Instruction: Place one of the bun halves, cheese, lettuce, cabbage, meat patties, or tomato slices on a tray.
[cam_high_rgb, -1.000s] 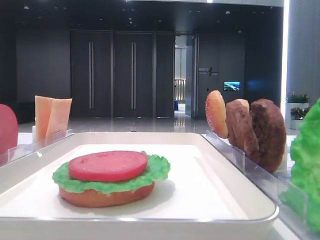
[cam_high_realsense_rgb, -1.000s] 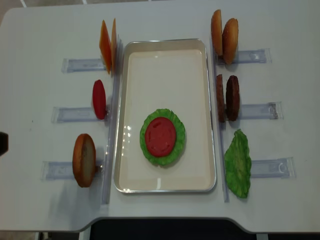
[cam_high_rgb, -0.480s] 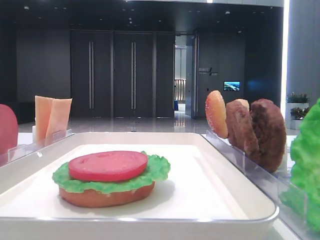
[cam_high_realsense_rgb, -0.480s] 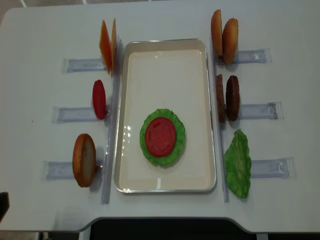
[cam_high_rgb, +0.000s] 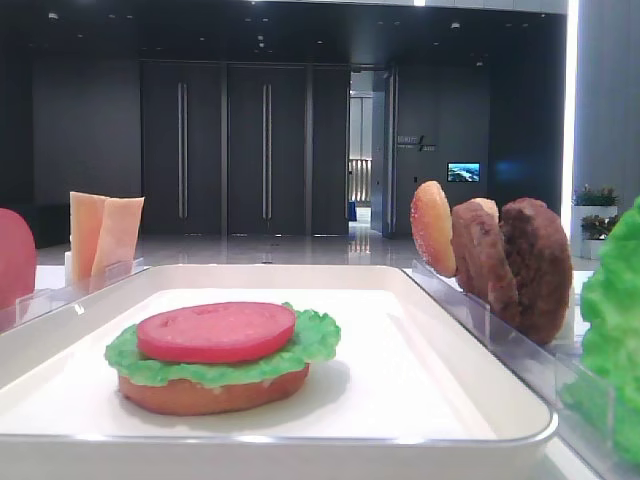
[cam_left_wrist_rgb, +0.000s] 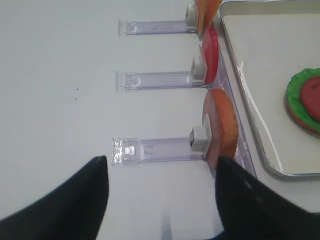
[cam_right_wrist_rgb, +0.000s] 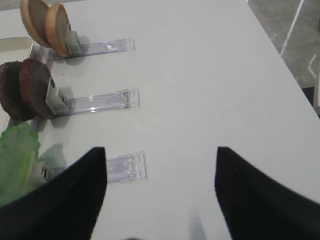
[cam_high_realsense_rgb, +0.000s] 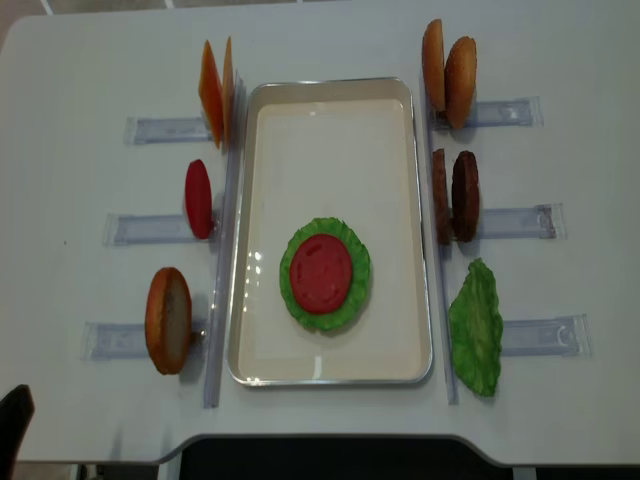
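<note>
The white tray (cam_high_realsense_rgb: 330, 120) lies mid-table. In it sits a stack: a bun half (cam_high_rgb: 210, 392), a lettuce leaf (cam_high_realsense_rgb: 355, 290) and a tomato slice (cam_high_realsense_rgb: 321, 272) on top. My left gripper (cam_left_wrist_rgb: 161, 162) is open and empty over bare table, close to the front-left bun half (cam_left_wrist_rgb: 225, 125) in its rack. Only a dark tip of the left gripper (cam_high_realsense_rgb: 12, 425) shows at the overhead view's bottom-left edge. My right gripper (cam_right_wrist_rgb: 160, 150) is open and empty over the table, right of the racked lettuce (cam_right_wrist_rgb: 17, 150). No cabbage is in view.
Clear racks flank the tray. On the left stand cheese slices (cam_high_realsense_rgb: 215, 90), a tomato slice (cam_high_realsense_rgb: 198, 198) and a bun half (cam_high_realsense_rgb: 167, 320). On the right stand two bun halves (cam_high_realsense_rgb: 448, 72), two meat patties (cam_high_realsense_rgb: 455, 195) and a lettuce leaf (cam_high_realsense_rgb: 475, 325).
The left gripper's dark tip has slid along the overhead view's left edge toward the table's front edge. The food and the tray have not moved.
</note>
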